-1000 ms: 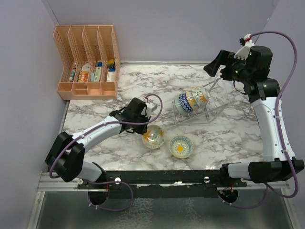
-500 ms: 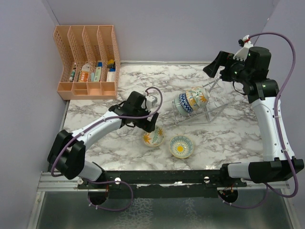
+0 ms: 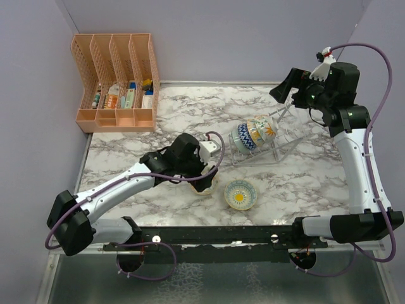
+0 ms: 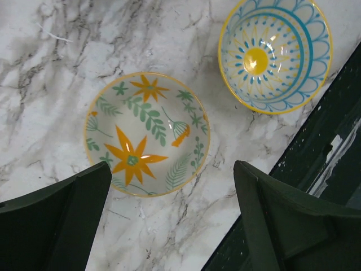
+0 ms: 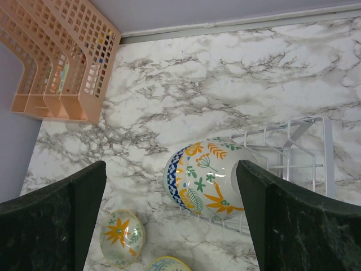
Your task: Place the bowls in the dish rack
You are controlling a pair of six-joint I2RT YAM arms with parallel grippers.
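Organizer: an orange slotted organizer (image 3: 117,79) is seen at the far left corner, well apart from the work; it is not counted among the task's things.
Left gripper: the left gripper (image 4: 171,169) is held low over the floral bowl with its jaws spread wide. Nothing is gripped, and no contact with the rim can be made out.
Floral bowl: the floral bowl (image 4: 146,134) is set mouth up on the marble table (image 4: 51,62), near the front edge, just ahead of the spread fingers.
Yellow bowl: the yellow bowl (image 4: 274,53), blue-patterned inside, is set mouth up just beside the floral one, not touching it.
Rack: the wire rack (image 5: 299,148) is placed right of the table's middle.
Racked bowls: four racked bowls (image 5: 200,178) are stood on edge, close together, at the rack's left end. Free wires are left to their right.
Right gripper: the right gripper (image 5: 169,167) is held high above the rack, jaws apart and empty.
Progress: four of six bowls are judged loaded.
Handling: the bowls are judged stiff, glazed and slippery, fairly light, and liable to chip if knocked against the wires.
Hold: the rim wall is best pinched, one finger inside and one outside, so that the bowl can be tipped on edge between the wires.
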